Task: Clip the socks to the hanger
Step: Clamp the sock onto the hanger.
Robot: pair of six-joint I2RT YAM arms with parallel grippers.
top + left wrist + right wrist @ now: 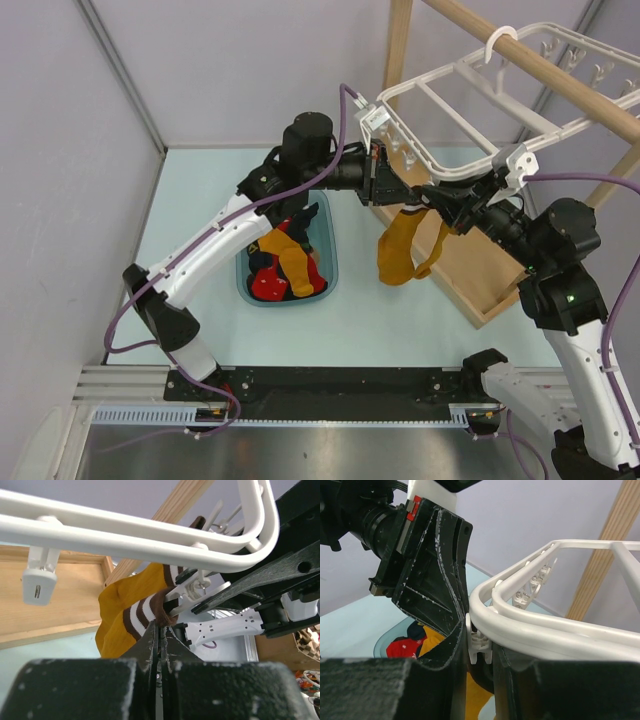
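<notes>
Left gripper [160, 628] is pinched shut on the brown-and-white cuff of a striped sock [122, 615], poking it up into a corner clip [480, 639] of the white hanger [470, 115]. Right gripper [481, 648] is squeezing that clip between its fingers, I'd guess to spread it. The sock's mustard foot dangles over the table beside the wooden rack [480, 275]. So this is sock one, not clipped yet by my read. Nothing else hangs up there, and at least one spare mustard sock [292, 260] sits in the blue bin [333, 262] with red and navy ones.
</notes>
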